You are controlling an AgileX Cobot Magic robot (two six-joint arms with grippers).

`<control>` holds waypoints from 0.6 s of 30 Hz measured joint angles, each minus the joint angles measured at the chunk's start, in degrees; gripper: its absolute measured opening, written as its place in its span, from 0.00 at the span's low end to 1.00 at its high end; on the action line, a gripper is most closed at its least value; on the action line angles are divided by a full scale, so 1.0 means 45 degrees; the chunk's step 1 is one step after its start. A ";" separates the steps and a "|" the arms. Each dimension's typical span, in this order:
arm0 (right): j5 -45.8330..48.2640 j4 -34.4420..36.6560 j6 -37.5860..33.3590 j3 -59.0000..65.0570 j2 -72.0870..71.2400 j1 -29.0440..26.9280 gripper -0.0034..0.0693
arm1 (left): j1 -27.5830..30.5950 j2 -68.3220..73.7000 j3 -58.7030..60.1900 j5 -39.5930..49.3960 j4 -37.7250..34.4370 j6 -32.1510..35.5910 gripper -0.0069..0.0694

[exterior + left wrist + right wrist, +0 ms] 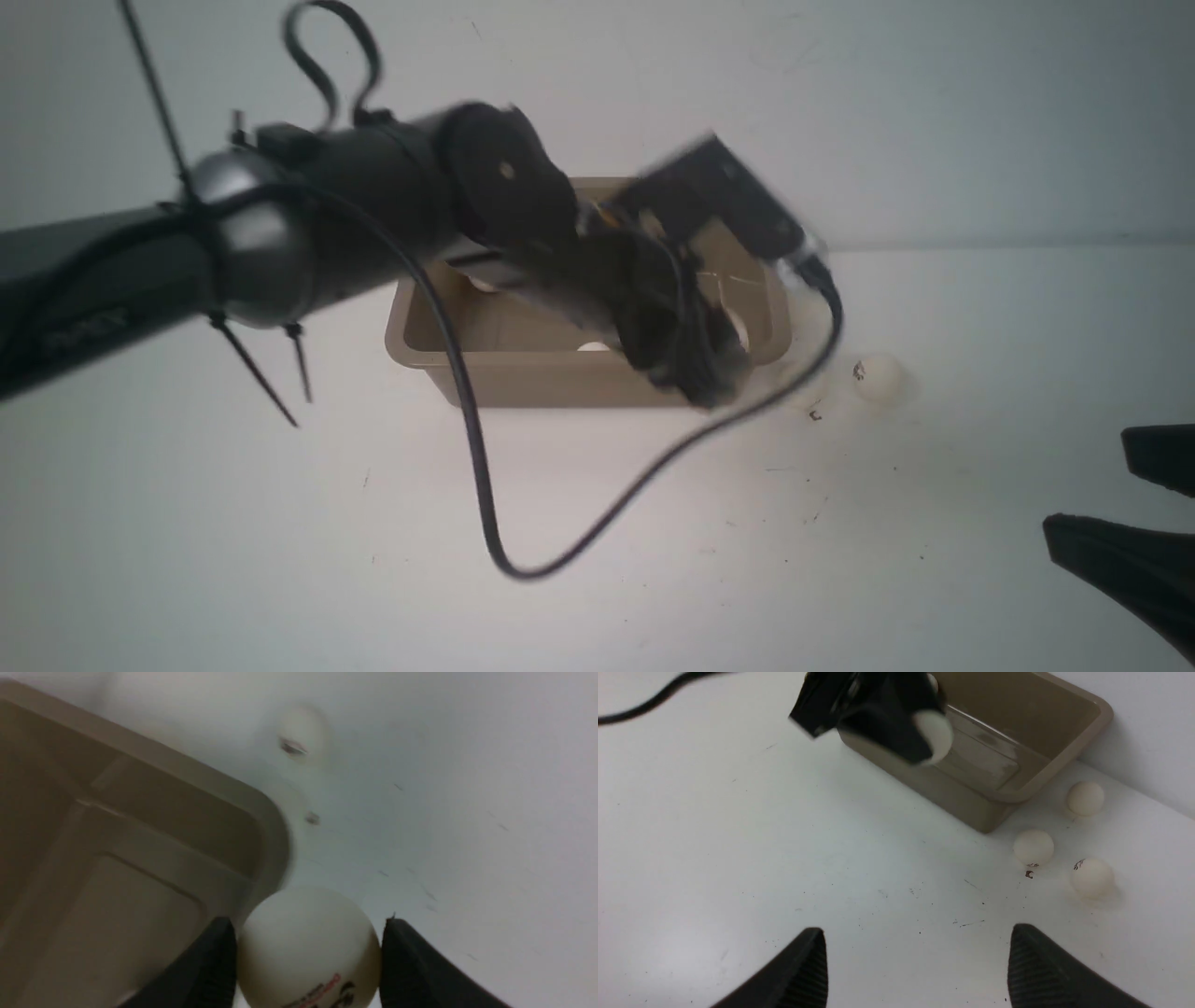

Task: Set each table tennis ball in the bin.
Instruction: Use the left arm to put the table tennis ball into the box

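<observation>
Reference: 12 o'clock is straight ahead of the left gripper [307, 926].

The 2 dark fingers [210, 966] press against opposite sides of 1 white table tennis ball [308, 947] with red and dark print. The bin [187, 767] lies at 10 o'clock, and its rounded corner rim is closest to the held ball. A second ball [301, 730], blurred and with a dark mark, rests on the white table [467, 812] at 12 o'clock. 1 dark speck [312, 818] lies between the 2 balls.
</observation>
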 joint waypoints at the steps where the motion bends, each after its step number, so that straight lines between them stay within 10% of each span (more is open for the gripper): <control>1: 0.0000 0.0000 0.0000 0.0000 0.0000 0.0000 0.70 | 0.0377 -0.0037 0.0000 -0.0589 -0.0043 0.0071 0.55; 13: 0.0232 0.0000 0.0000 0.0000 0.0000 0.0000 0.70 | 0.3896 0.1102 0.0000 -0.1856 -0.0074 0.0222 0.56; 18: 0.0232 0.0012 0.0000 0.0000 0.0000 0.0000 0.70 | 0.4092 0.1300 0.0025 -0.1733 -0.0365 0.0284 0.74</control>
